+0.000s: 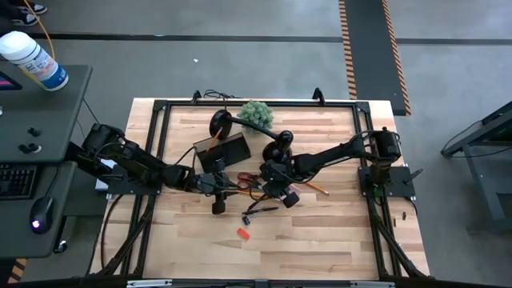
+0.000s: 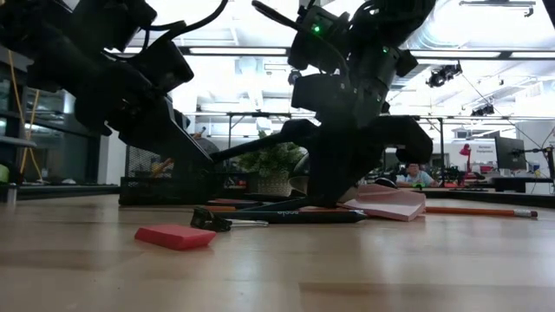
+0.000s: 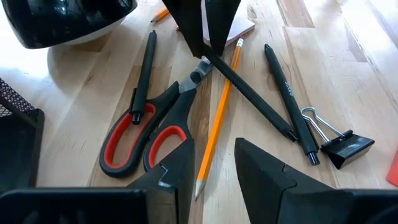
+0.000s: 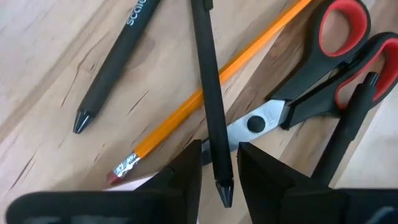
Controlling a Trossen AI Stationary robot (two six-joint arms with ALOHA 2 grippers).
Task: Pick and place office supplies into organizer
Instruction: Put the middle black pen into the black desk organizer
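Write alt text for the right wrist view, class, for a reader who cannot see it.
The right gripper straddles a slim black pen, one dark finger on each side, on the wooden table. Under the pen, an orange-yellow pencil runs diagonally, its eraser end nearest the fingers. Red-and-black-handled scissors lie beside it, and a second black pen lies apart.

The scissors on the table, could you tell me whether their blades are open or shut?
Shut. In the left wrist view the scissors lie flat with their handle loops side by side and the blades meeting beyond the pivot.
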